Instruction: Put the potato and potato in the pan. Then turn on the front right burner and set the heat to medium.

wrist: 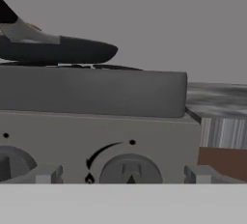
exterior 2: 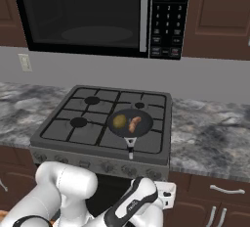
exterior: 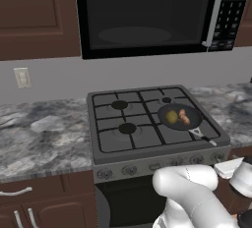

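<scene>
Knob [wrist: 130, 171] sits dead ahead between your wide-open, empty gripper [wrist: 123, 174] tips; potatoes [exterior: 176, 117] panned, so close and turn to medium.

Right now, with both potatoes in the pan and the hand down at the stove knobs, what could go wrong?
The open hand straddles one knob, but similar knobs sit beside it, so it might light another burner. Turning too far could overshoot medium heat. The pan handle overhangs the front edge just above, so rising could bump it.

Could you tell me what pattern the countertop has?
Grey marbled stone countertop, clearest in the left base view.
</scene>
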Controlling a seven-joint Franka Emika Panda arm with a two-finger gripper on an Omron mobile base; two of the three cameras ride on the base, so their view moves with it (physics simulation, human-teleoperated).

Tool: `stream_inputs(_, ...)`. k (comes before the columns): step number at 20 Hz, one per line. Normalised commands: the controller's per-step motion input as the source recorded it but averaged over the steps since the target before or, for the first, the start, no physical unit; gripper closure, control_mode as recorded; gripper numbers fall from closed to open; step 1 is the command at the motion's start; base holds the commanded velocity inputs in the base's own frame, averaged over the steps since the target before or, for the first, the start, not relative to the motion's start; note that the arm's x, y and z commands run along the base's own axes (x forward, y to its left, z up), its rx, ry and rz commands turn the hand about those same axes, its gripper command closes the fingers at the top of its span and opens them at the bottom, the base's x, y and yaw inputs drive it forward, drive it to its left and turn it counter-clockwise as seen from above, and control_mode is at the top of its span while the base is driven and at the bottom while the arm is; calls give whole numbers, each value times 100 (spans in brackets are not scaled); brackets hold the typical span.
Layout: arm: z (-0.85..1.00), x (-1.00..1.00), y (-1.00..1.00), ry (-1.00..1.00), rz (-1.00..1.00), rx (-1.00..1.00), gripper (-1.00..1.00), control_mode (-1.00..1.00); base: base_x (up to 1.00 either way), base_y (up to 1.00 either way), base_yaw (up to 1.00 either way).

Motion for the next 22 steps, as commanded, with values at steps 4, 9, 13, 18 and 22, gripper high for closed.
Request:
stream_inputs(4,-14,0,0,2,0,0,-100,-100,0,0,0)
stream_inputs(9,-34,0,0,5,0,0,-100,-100,0,0,0)
stream_inputs(13,-5,0,0,3,0,0,-100,-100,0,0,0)
stream_inputs(18,3,5,-2,0,0,0,-100,-100,0,0,0)
stream_inputs(22,4,9,0,0,0,1,-100,-100,0,0,0)
